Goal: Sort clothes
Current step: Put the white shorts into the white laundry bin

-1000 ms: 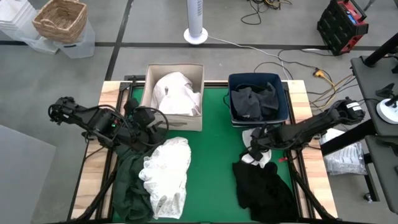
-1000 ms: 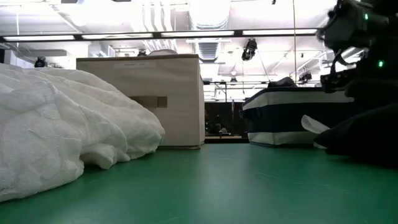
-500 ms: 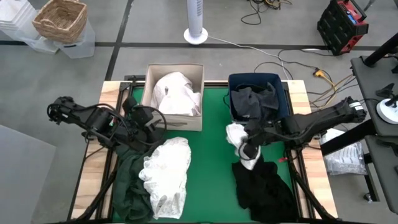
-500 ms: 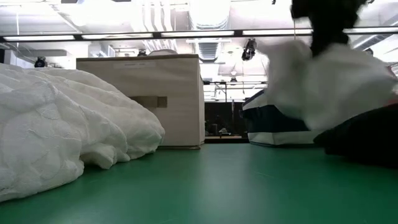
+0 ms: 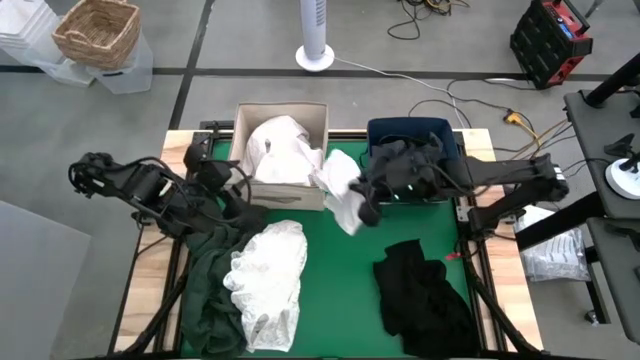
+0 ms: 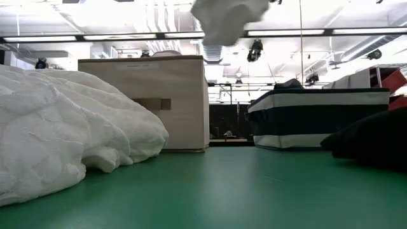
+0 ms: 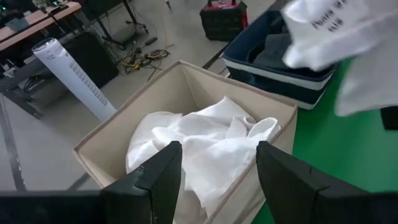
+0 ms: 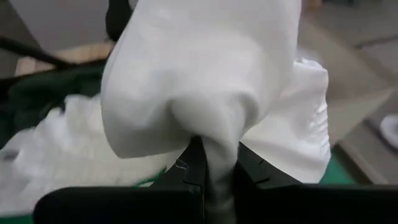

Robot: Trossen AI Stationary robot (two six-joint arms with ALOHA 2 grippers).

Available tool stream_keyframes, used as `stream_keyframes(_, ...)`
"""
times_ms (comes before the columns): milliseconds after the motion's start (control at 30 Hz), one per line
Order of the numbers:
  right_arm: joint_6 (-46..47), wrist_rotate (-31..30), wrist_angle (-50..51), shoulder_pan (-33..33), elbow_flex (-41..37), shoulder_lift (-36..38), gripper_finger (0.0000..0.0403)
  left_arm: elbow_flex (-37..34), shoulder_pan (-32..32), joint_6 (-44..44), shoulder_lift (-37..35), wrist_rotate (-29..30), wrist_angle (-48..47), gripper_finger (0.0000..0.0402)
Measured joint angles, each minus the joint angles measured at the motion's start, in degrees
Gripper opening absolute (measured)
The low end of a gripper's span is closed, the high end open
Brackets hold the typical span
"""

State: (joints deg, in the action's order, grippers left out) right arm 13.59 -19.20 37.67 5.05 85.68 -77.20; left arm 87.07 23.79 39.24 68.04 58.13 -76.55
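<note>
My right gripper (image 5: 366, 196) is shut on a white garment (image 5: 340, 192) in the air over the green mat, between the beige box (image 5: 242, 150) and the navy bin (image 5: 452, 150). The garment also shows high in the low view (image 6: 229, 18) and in the left wrist view (image 7: 348, 43). My left gripper (image 7: 217, 180) is open and empty at the beige box's near left corner (image 5: 228, 192), pointing at the white clothes (image 7: 205, 140) inside. A white lace garment (image 5: 268, 280), a dark green one (image 5: 208, 290) and a black one (image 5: 420, 295) lie on the mat. My right gripper pinches a bunched fold of the white garment (image 8: 214, 146) between its two fingers; how many layers, I cannot tell. The arm reaches in level from the table's right side. The garment is lifted clear of the mat and billows out beyond the fingers, slack.
The navy bin holds dark clothes (image 5: 408, 165). The lace garment (image 6: 63, 133) fills the low view's left. The black pile (image 6: 375, 143) lies on the near right. Bare green mat (image 5: 340, 290) lies between the piles. A fan (image 5: 314, 40) and basket (image 5: 98, 30) stand off the table.
My right gripper has risen from beside the black pile and swung toward the table's left and far side, carrying the white garment clear of the mat to a spot beside the beige box. My left arm has drawn back slightly toward the left.
</note>
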Motion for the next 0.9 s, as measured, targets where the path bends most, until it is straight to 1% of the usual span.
stream_keyframes(100, -4.78, 0.48, -0.91, -2.65, 5.44, -3.72, 0.0024, 0.00, 0.00, -0.01, -0.91, 0.05, 0.02, 0.0185)
stream_keyframes(167, -7.27, 2.33, -1.99, -4.73, 8.48, -6.16, 0.0024, 0.00, 0.00, 0.00, -1.40, 0.40, 0.01, 0.0185)
stream_keyframes(367, -11.64, 7.45, -4.16, -11.46, 17.52, -14.42, 0.0024, 0.00, 0.00, -1.30, -2.36, 1.46, 0.13, 0.0185)
stream_keyframes(500, -13.27, 11.42, -4.06, -15.40, 25.09, -21.14, 0.0024, 0.00, 0.02, -1.46, -2.74, 2.43, 0.13, 0.0185)
stream_keyframes(567, -13.68, 11.98, -4.13, -16.95, 29.32, -24.78, 0.0025, 0.00, 0.00, -1.48, -2.88, 2.45, 0.04, 0.0185)
stream_keyframes(633, -13.62, 12.00, -4.07, -18.56, 33.72, -28.33, 0.0039, 0.00, 0.00, -1.72, -2.94, 2.47, -0.02, 0.0185)
stream_keyframes(833, -11.98, 12.05, -3.08, -22.79, 46.22, -38.16, 0.0112, 0.00, 0.02, -2.55, -2.94, 2.47, -0.11, 0.0185)
stream_keyframes(900, -11.25, 13.12, -2.03, -23.75, 49.45, -40.74, 0.0135, 0.00, 0.02, -2.61, -2.94, 2.47, -0.24, 0.0185)
